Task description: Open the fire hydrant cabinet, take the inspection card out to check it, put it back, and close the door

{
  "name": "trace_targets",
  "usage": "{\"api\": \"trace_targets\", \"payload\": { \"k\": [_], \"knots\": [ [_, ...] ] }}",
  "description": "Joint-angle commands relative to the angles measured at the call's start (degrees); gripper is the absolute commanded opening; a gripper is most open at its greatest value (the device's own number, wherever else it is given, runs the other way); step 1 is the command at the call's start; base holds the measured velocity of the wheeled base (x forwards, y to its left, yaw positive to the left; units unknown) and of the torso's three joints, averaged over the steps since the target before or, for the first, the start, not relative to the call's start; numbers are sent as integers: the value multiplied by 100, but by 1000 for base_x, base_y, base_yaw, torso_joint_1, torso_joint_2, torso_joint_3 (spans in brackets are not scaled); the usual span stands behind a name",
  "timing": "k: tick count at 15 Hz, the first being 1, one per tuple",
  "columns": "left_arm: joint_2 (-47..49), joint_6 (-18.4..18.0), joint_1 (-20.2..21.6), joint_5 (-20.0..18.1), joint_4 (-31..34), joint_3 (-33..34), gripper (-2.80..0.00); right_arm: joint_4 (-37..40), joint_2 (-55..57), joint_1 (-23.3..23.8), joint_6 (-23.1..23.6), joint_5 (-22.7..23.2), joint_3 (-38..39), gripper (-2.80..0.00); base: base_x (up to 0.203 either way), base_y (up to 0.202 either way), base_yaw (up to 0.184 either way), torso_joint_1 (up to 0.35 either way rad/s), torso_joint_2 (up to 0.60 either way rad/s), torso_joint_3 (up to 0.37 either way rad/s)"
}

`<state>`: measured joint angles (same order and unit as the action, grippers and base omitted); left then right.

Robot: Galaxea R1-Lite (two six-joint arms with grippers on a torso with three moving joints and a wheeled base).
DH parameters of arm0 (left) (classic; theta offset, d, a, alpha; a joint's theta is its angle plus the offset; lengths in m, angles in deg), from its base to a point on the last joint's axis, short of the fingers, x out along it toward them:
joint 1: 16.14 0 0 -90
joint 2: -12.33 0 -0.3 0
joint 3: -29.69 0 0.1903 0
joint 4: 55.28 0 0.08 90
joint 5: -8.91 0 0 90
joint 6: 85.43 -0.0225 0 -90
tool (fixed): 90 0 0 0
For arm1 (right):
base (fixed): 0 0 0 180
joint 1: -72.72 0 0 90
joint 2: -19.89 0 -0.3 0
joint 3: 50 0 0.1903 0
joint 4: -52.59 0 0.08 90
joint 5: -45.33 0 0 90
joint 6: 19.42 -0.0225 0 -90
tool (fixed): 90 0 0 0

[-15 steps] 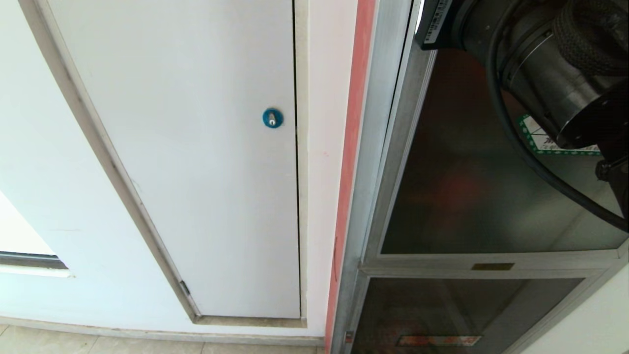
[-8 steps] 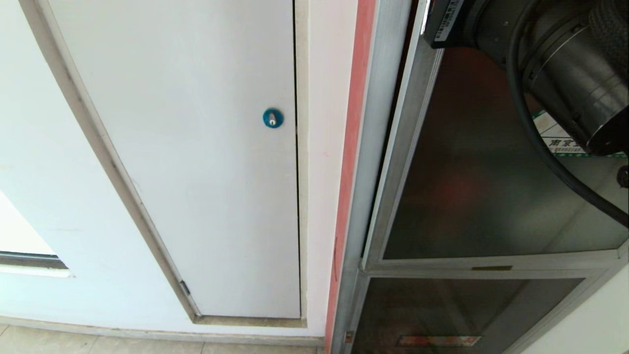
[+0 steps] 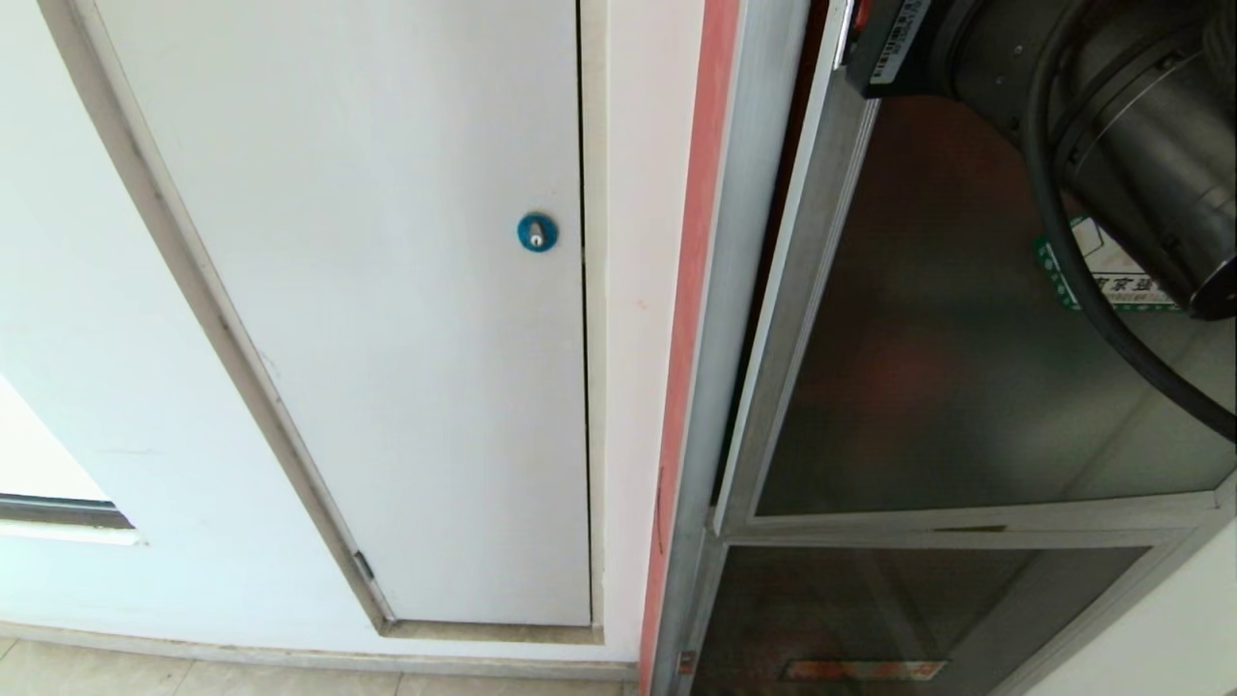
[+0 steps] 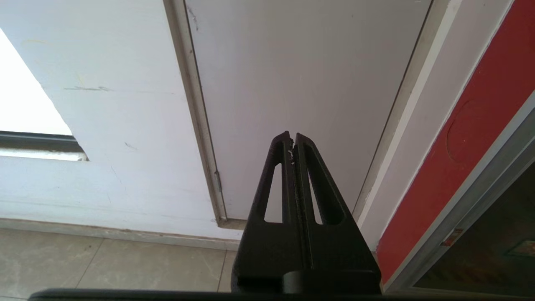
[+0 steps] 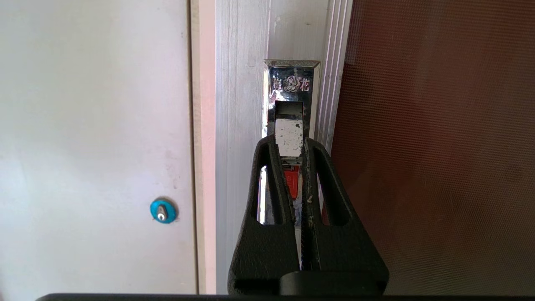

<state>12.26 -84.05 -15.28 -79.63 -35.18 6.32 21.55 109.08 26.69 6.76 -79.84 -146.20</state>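
1. The door (image 3: 966, 319), a dark tinted glass pane in a silver metal frame with a green-edged white sticker (image 3: 1111, 275), stands slightly ajar from the fire hydrant cabinet (image 3: 749, 242), whose silver frame has a red edge strip.
2. The right gripper (image 5: 290, 144) has its black fingers clamped on the door's chrome latch handle (image 5: 290, 104).
3. Left of the cabinet is a plain white panel (image 3: 387, 290) with a blue round lock (image 3: 536, 232).
4. The left gripper (image 4: 291, 140), fingers pressed together and empty, hangs low before that white panel.
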Motion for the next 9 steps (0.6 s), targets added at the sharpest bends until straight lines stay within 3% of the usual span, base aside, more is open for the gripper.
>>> {"api": "trace_targets", "payload": {
  "k": [1,8,9],
  "knots": [
    [7,3,3,0,-4,114,-280,-28,-75,-2,18,-53,44,-280,0,0,0,0,0,0],
    [7,3,3,4,-8,114,-280,113,-195,-14,18,-139,208,-280,0,0,0,0,0,0],
    [7,3,3,4,1,114,-280,141,-217,-20,18,-139,208,0,0,0,0,0,0,0]
  ]
}}
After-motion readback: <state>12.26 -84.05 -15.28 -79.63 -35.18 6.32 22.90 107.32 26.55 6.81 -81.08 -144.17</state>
